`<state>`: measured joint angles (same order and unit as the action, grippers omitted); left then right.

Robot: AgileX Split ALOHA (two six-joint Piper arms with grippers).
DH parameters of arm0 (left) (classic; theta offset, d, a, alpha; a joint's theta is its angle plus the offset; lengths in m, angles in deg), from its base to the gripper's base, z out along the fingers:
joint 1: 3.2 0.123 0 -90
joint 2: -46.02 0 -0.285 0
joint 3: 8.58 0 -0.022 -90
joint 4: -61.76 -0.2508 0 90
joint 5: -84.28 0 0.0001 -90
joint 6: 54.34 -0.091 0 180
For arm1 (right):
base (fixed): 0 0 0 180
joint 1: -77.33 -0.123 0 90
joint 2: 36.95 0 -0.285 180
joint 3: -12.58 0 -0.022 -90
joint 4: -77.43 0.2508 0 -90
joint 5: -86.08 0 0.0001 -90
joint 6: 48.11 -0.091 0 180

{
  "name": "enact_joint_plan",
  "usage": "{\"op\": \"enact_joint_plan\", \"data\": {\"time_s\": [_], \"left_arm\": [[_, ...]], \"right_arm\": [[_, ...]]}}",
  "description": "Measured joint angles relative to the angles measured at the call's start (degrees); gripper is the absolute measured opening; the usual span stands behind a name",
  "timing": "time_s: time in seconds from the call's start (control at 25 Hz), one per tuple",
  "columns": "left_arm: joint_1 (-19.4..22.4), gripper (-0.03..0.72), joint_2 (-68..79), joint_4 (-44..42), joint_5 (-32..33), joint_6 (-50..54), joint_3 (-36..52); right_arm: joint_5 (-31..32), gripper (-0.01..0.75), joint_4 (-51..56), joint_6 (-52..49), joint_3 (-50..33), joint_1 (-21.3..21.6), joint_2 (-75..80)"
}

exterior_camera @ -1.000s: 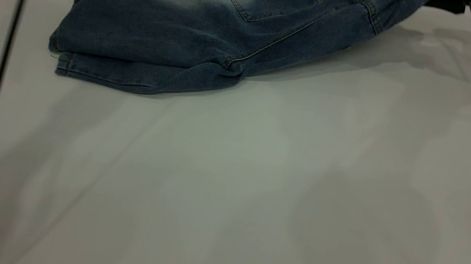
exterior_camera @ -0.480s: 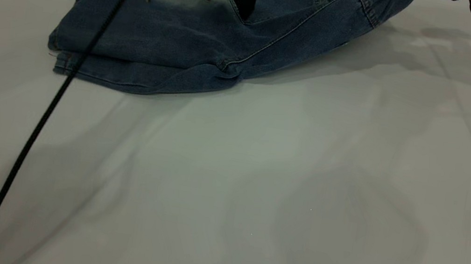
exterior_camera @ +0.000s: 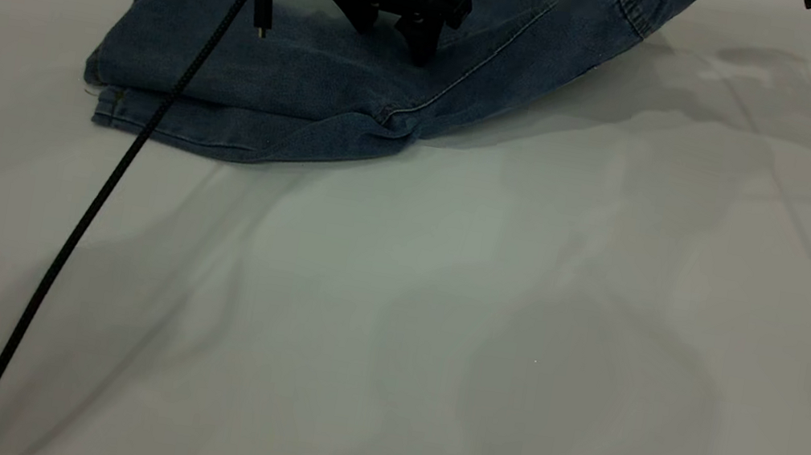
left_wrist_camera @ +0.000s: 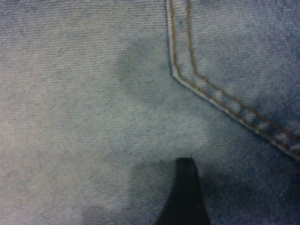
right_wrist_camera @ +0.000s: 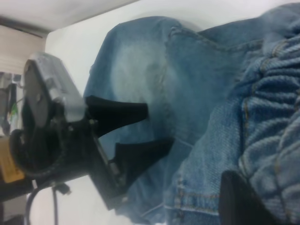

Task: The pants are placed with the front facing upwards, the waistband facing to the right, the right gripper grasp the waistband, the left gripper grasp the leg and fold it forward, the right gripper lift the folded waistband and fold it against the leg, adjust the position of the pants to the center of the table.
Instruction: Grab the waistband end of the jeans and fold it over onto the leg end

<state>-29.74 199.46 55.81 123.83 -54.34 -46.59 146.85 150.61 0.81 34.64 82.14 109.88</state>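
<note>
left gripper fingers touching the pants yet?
Cannot tell. The exterior view shows the left gripper open over the pants; the left wrist view shows one fingertip with shadow, neither contact nor gap plain.

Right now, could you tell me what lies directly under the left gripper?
The pants: the left gripper, open, hovers above denim near a stitched pocket corner. The table beneath is covered.

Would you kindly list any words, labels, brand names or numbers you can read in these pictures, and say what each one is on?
None can be read.
The pants: tan stitching only, no label or tag showing.
The left gripper, over the pants: no legible marking.
The right gripper, at the waistband: no legible marking.
The table: plain, no print.
</note>
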Motion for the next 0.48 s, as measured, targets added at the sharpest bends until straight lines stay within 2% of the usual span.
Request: {"op": "enact_joint_plan", "data": {"time_s": [0.48], "left_arm": [[0.0,0.536,0.0,0.1,0.1,0.0,0.0]], "right_arm": [[1.4,0.113,-0.4,0.0,0.1,-5.0,-3.4]]}}
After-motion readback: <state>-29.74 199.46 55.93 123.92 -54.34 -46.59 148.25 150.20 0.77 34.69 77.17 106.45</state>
